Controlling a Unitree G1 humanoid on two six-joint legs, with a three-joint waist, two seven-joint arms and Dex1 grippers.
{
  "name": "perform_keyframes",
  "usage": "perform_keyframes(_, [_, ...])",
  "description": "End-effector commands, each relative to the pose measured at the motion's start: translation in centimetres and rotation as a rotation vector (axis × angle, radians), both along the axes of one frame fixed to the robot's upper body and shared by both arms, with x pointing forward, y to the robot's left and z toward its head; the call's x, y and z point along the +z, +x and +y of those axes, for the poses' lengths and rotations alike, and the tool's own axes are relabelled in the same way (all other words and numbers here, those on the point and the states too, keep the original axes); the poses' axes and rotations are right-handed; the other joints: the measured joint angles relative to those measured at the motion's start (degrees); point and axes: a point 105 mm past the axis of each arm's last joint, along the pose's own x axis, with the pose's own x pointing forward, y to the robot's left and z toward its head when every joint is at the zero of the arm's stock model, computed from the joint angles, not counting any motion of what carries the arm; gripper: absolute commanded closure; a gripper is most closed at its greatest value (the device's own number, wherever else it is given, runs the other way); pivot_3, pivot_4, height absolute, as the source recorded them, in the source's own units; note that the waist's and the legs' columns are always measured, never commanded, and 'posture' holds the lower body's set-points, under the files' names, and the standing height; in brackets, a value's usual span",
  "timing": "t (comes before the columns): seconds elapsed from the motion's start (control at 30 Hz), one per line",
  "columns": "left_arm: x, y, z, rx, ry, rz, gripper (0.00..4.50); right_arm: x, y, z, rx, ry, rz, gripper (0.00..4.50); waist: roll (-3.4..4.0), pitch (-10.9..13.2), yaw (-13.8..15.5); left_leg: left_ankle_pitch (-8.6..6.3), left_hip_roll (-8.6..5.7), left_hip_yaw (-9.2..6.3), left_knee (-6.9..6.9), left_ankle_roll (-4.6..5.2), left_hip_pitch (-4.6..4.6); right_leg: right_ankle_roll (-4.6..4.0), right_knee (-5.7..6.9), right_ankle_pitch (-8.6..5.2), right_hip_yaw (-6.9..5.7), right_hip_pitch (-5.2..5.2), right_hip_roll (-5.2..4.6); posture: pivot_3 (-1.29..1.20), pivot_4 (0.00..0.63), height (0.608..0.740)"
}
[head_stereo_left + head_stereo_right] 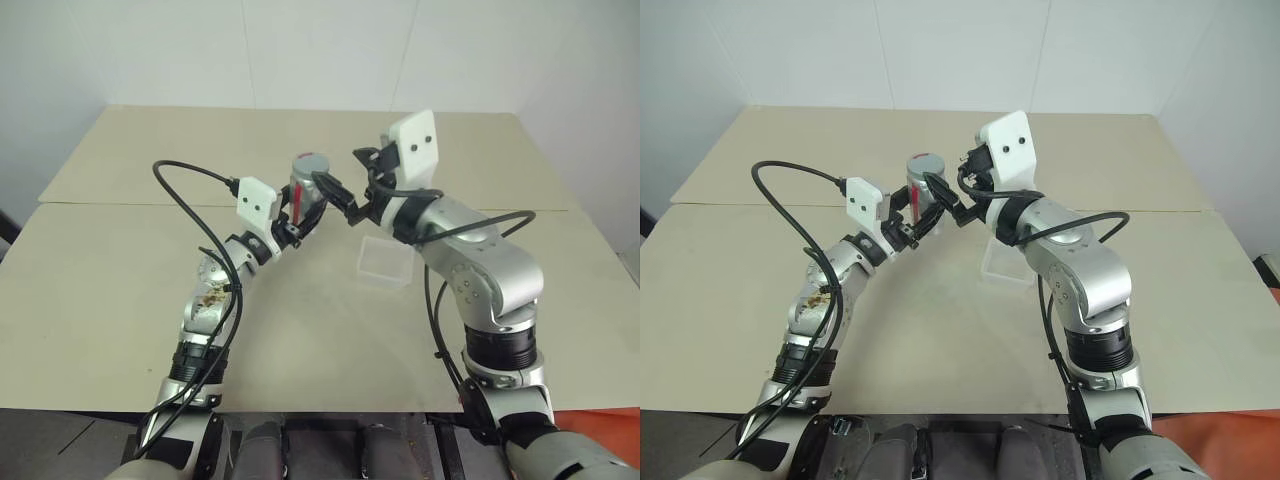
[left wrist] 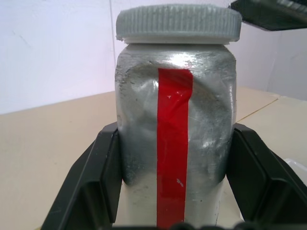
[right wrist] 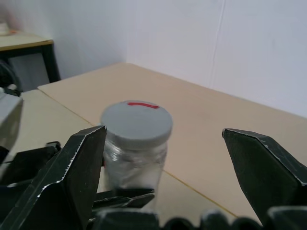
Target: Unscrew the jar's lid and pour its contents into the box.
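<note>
My left gripper (image 1: pixel 300 210) holds the jar (image 1: pixel 304 192) upright in the air above the table, shut on its lower body. The jar (image 2: pixel 175 143) is slim, with a silvery crumpled look and a vertical red stripe. The grey ribbed lid (image 2: pixel 178 23) sits on its mouth. What is inside cannot be made out. My right gripper (image 1: pixel 352 178) hangs open just right of the lid (image 3: pixel 136 122), not touching it; the lid lies ahead of its wide-spread fingers (image 3: pixel 81 163), nearer one of them. The clear box (image 1: pixel 387 262) rests on the table below my right wrist.
The beige table (image 1: pixel 120 280) is made of two boards joined by a seam running across behind the jar. White walls close the far side. Black cables loop along both arms. A dark-legged desk (image 3: pixel 29 52) with a light top stands off to one side.
</note>
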Motion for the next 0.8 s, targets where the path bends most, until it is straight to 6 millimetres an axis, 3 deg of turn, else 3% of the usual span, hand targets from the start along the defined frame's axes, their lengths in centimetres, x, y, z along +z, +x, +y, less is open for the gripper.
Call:
perform_keyframes(0.03, [1.5,-0.8,-0.4,-0.02,-0.02,-0.055,1.8,1.9,-0.8,0.8,0.044,0.022,-0.074,0.04,0.0,0.0,0.0,0.0,0.0,0.0,0.0,0.0,0.0,0.0,0.0,0.0,0.0,0.0,0.0,0.0,0.15,0.74])
perform_keyframes(0.33, [1.6,-0.9,-0.7,-0.028,-0.02,-0.055,1.8,2.0,-0.2,2.4,0.056,0.011,-0.082,0.04,0.0,0.0,-0.2,0.0,0.0,-0.01,0.0,0.0,0.0,0.0,0.01,0.0,-0.01,0.0,0.0,0.0,0.15,0.74])
perform_keyframes(0.8, [1.7,-0.9,-0.6,-0.03,-0.015,-0.056,1.8,1.8,1.1,1.6,-0.008,0.018,-0.07,0.04,0.0,0.0,-0.3,0.01,0.0,0.01,-0.02,-0.02,-0.01,0.0,0.02,0.0,-0.02,0.0,0.0,0.0,0.15,0.74])
